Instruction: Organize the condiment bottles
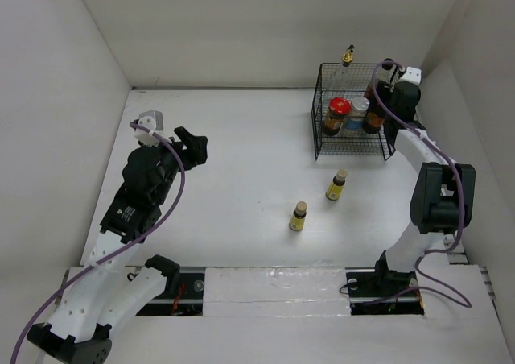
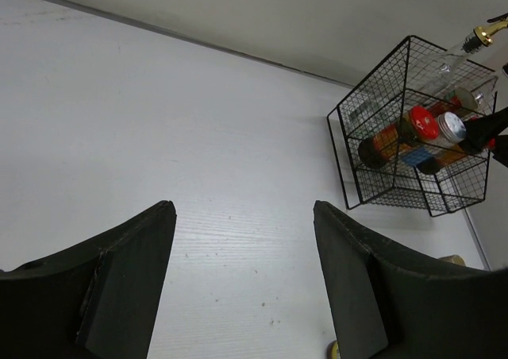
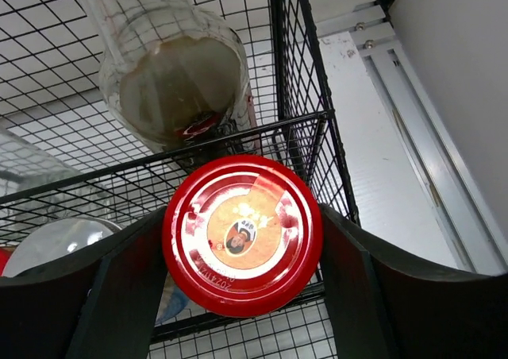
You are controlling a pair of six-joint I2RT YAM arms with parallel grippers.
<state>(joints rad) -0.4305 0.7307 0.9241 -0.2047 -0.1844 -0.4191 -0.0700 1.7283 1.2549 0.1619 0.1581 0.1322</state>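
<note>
Left gripper [image 1: 191, 145]: jaws wide apart, nothing between them. It hangs over the left half of the table [image 1: 241, 130], closer to the left edge than to the centre, fingers aimed toward the far right.
Right gripper [image 3: 243, 220]: reaches into the basket's right side, one finger on each side of a red lid, not gripping it.
Right red-lidded jar [image 3: 242, 240]: inside the basket, right part, lid facing the wrist camera. Brown body shows in the top view.
Wire basket [image 1: 318, 122]: black, at the far right corner of the table, close to the far wall.
Other red-lidded jar [image 1: 338, 109]: inside the basket, left part, near its front wall.
Silver-lidded shaker [image 1: 360, 105]: inside the basket, between the two red-lidded jars, just beside both. Contact can't be told.
Tall clear bottle [image 2: 454, 63]: in the basket's far part, leaning, with its gold cap poking out above the rim. The right wrist view shows another bottle just beyond the right red-lidded jar.
First yellow bottle [image 1: 336, 184]: on the bare table, outside the basket on its near side, right of centre, brownish cap.
Second yellow bottle [image 1: 298, 216]: also on the table, near the first but apart from it, further toward the near edge and a bit left.
</note>
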